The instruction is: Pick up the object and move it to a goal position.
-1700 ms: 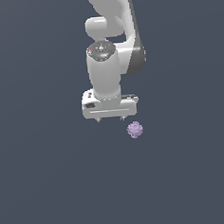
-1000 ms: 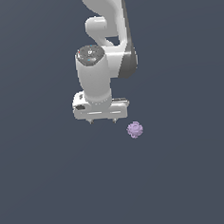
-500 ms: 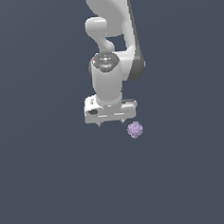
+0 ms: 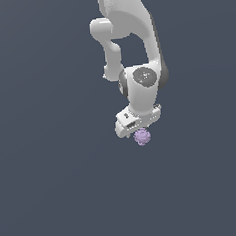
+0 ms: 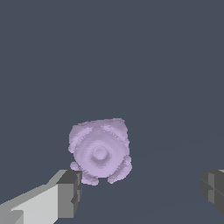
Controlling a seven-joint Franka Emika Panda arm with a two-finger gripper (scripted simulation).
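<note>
The knobbly purple object [image 5: 100, 151] is framed by the spread-open gripper [image 5: 140, 192]; judged light and rigid, it is best pinched across its middle.

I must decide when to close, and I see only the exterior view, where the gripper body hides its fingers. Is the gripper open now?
Observer: Yes. In the wrist view the gripper is open, with its two fingers wide apart.
Operator: Is the purple lump centred between them?
Observer: No. The purple lump sits close to one finger and far from the other. I cannot tell whether it touches the near one.
</note>
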